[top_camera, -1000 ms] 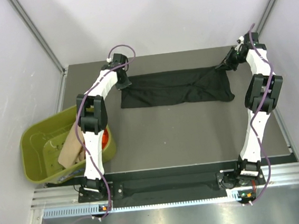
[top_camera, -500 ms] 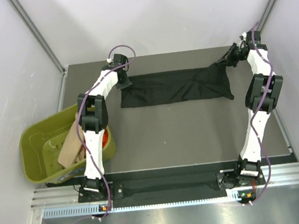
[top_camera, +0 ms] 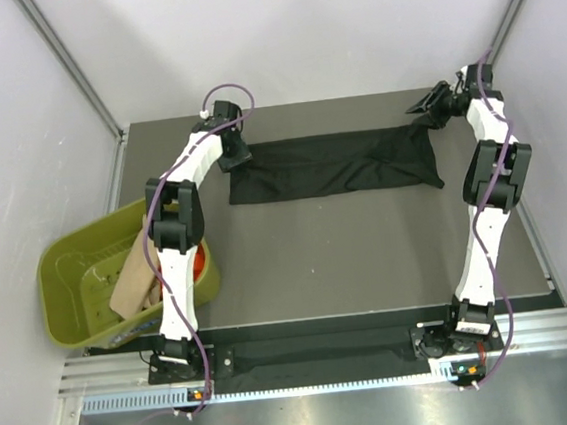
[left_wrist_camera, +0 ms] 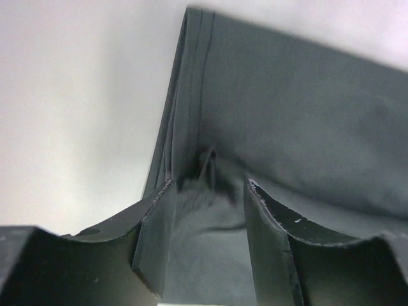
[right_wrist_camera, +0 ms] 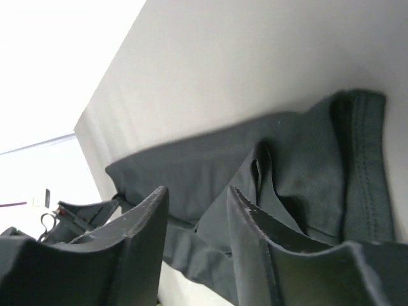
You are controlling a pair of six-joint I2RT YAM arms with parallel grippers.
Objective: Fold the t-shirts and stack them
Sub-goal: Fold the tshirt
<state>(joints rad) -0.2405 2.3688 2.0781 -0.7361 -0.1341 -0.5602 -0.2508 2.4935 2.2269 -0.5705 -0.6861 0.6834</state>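
The black t-shirt lies folded into a long strip across the far side of the desk. The left fingers stand parted over its left end and the right fingers parted at its right end. Neither pair grips it. A beige t-shirt sits in the olive-green tub.

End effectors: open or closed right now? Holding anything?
Left end effector: open over the black t-shirt, not gripping it.
Right end effector: open, holding nothing.
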